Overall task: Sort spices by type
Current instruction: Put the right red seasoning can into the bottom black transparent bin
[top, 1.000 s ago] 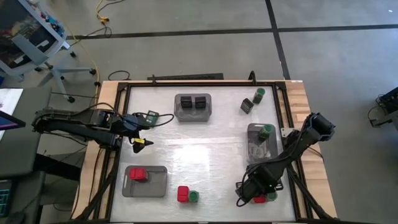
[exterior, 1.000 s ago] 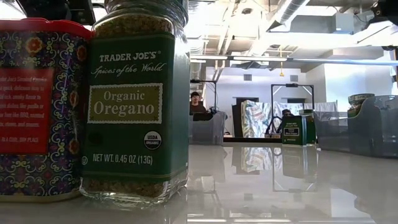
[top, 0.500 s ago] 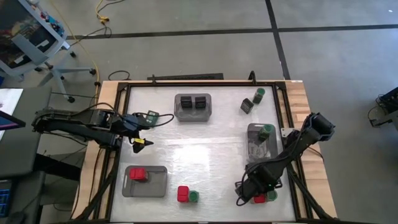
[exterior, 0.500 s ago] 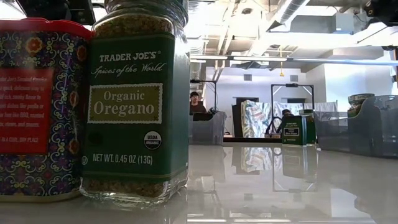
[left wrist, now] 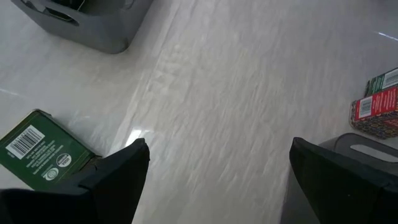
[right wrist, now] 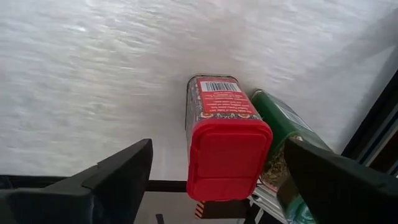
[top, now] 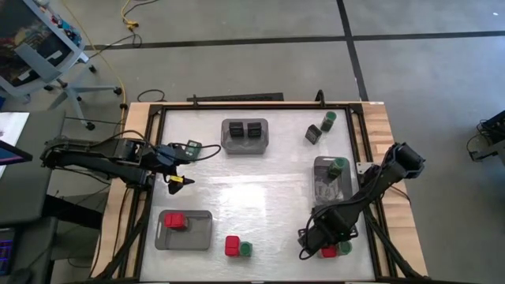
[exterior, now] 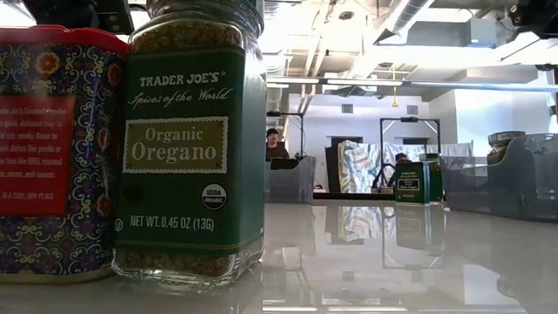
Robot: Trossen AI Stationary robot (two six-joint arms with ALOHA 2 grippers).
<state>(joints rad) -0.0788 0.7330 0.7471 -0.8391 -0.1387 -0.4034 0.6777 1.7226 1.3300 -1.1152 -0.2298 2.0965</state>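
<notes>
My right gripper (top: pixel 319 241) (right wrist: pixel 217 146) hangs open near the table's near right corner, over a red box (right wrist: pixel 225 143) and a green-lidded jar (right wrist: pixel 283 140) standing side by side. Its fingers stand wide on either side of the red box, one of them over the jar, touching neither. My left gripper (top: pixel 179 166) (left wrist: pixel 217 149) waits open by the left edge, with a green tin (left wrist: pixel 40 149) lying on its side beside one finger. Another red box (top: pixel 232 245) and jar (top: pixel 246 249) stand at the near edge, filling the low view as red box (exterior: pixel 52 148) and oregano jar (exterior: pixel 192 139).
A grey tray (top: pixel 245 146) at the far middle holds two black cubes. The tray (top: pixel 319 170) on the right holds a green-lidded jar, and the near left tray (top: pixel 201 233) a red box. A black cube (top: pixel 313 134) and a jar (top: pixel 328 120) stand far right.
</notes>
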